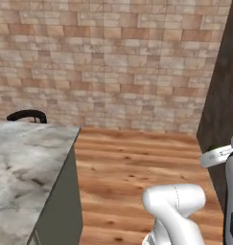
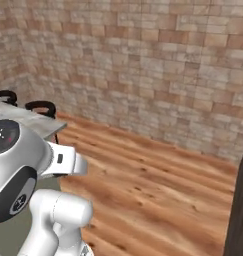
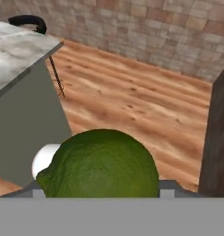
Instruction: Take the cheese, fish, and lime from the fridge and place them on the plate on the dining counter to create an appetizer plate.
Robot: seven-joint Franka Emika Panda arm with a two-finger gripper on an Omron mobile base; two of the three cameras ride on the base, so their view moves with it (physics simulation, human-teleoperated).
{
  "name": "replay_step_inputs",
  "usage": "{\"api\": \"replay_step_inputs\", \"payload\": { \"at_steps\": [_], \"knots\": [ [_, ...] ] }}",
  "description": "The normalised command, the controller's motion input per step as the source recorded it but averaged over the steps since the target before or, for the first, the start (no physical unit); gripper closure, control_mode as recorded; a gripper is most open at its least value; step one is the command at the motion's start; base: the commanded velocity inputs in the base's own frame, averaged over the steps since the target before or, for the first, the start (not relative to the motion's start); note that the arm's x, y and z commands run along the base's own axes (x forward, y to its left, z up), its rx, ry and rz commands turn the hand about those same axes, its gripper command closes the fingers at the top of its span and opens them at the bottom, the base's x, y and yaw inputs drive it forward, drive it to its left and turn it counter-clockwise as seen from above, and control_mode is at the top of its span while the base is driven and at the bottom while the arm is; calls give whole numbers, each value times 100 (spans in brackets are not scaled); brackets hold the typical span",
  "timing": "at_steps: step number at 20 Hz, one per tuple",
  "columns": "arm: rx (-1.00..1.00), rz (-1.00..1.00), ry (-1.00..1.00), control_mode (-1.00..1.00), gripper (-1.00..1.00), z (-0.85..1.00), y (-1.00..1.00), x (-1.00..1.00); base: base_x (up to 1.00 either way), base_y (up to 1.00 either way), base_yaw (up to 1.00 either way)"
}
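A large green lime, round with a finely pebbled skin and a small nub at its left end, is sitting right in front of the hand camera, at the bottom middle of the hand view. It is lying where the gripper's fingertips are rising, and they are showing on either side of it; the pincer appears to be closed around the lime with its jaws standing fairly wide, though the contact itself cannot be made out. The lime's lower part is cut off at the bottom of that view. To the left, the dining counter is showing as a thick slab of grey-white marble with dark veining, resting on a flat sage-green base; its near end is running out of the picture. Beyond its far corner, the curved black back of a stool is peeking above the marble, and in the right base view a second stool back is partly cut off at the left edge. The floor is made of warm, reddish-brown wooden planks with visible grain. A wall of rough tan and pink bricks is stretching across the far side. At the right, a tall, dark brown panel is standing, only a narrow strip of it visible, too little to identify.
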Motion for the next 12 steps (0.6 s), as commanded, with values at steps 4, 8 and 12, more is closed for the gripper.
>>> {"api": "replay_step_inputs", "payload": {
  "at_steps": [4, 8, 12],
  "knots": [
    [0, 0, 0, 100, 100, 0, 0, 0, 100, -62, 36],
    [0, 0, 0, 100, 100, 0, 0, 0, 100, -84, 31],
    [0, 0, 0, 100, 100, 0, 0, 0, 100, -80, 32]
  ]
}}
